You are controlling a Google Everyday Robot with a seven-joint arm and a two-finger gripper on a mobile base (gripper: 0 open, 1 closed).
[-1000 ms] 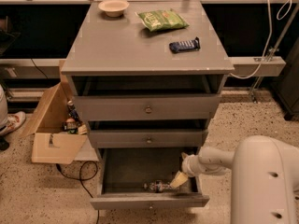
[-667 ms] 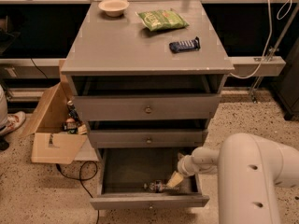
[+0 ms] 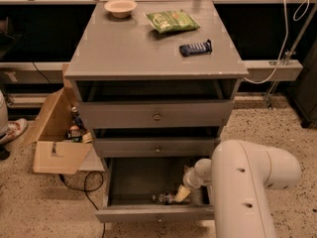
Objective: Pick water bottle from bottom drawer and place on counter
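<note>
The bottom drawer (image 3: pixel 133 180) is pulled open, with a dark interior. The water bottle (image 3: pixel 163 198), small and clear, lies on its side near the drawer's front edge, right of the middle. My gripper (image 3: pixel 182 194) reaches down into the drawer from the right, its pale tip right at the bottle's right end. My white arm (image 3: pixel 242 182) fills the lower right and hides the drawer's right side. The counter (image 3: pixel 124 46) is the grey cabinet top above.
On the counter are a small bowl (image 3: pixel 121 7), a green chip bag (image 3: pixel 171 20) and a dark blue snack packet (image 3: pixel 195 47). The two upper drawers (image 3: pixel 156 116) stand slightly open. An open cardboard box (image 3: pixel 57 138) with small bottles sits on the floor at left.
My arm has swung further in front of the camera, and the gripper has moved slightly left toward the bottle. The bottle has not moved.
</note>
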